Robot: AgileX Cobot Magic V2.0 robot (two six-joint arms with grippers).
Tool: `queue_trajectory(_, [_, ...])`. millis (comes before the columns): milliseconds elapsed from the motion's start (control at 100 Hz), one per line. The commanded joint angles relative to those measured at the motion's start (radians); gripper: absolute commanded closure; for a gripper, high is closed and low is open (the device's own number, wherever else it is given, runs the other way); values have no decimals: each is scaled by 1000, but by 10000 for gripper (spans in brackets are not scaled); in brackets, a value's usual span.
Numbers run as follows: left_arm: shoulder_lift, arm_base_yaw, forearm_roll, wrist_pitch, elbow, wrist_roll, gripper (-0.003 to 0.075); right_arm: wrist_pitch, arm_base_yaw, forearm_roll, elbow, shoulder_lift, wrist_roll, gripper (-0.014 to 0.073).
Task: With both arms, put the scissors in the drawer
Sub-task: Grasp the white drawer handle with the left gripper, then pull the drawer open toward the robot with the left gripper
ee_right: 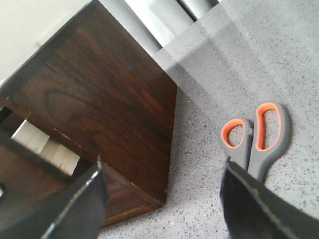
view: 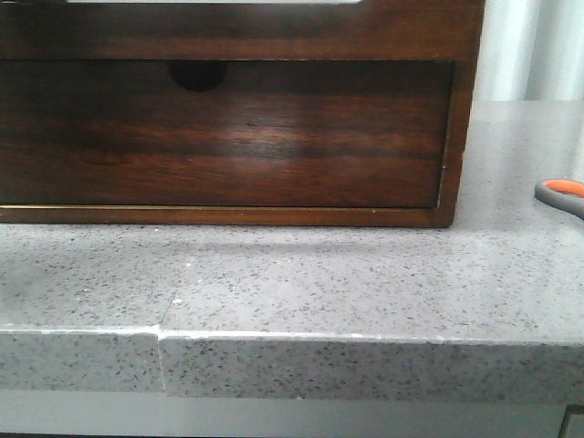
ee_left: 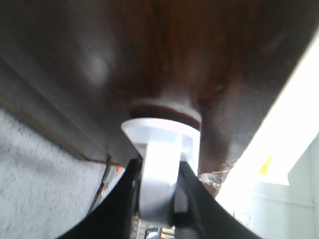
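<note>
The scissors [ee_right: 256,144], grey with orange-lined loops, lie flat on the grey counter to the right of the cabinet. One loop shows at the front view's right edge [view: 561,192]. My right gripper [ee_right: 163,167] is open and empty above the counter, one finger just over the scissors' blade end. The drawer [view: 274,23] is the dark wood strip at the top of the front view, with a sliver of white cutout above it. My left gripper [ee_left: 159,163] is pressed close to dark wood [ee_left: 164,59], fingers closed on a white-grey piece [ee_left: 159,134]. Neither gripper shows in the front view.
The taller lower drawer front [view: 228,137] with its half-round notch [view: 196,78] is shut. The cabinet's side wall [ee_right: 109,104] stands left of the scissors. The grey speckled counter [view: 319,274] has a stepped front edge. White curtains hang behind at the right.
</note>
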Motion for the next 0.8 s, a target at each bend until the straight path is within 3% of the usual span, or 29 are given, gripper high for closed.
queue_trajectory(0, [-63,-13,23,86,9,33,740,-56,-8,4,-34,18,0,157])
queue_trajectory(560, [-202,-13,50,80,32,-35,734,-56,-8,2,-34,18,0,157])
queue_trajectory(630, [-202,-13,50,84,32,-35,669,-56,-8,2,-34,18,0,157])
queue_trajectory(790, [-204,-13,50,84,32,-35,412,-56,-8,2,-34,18,0,157])
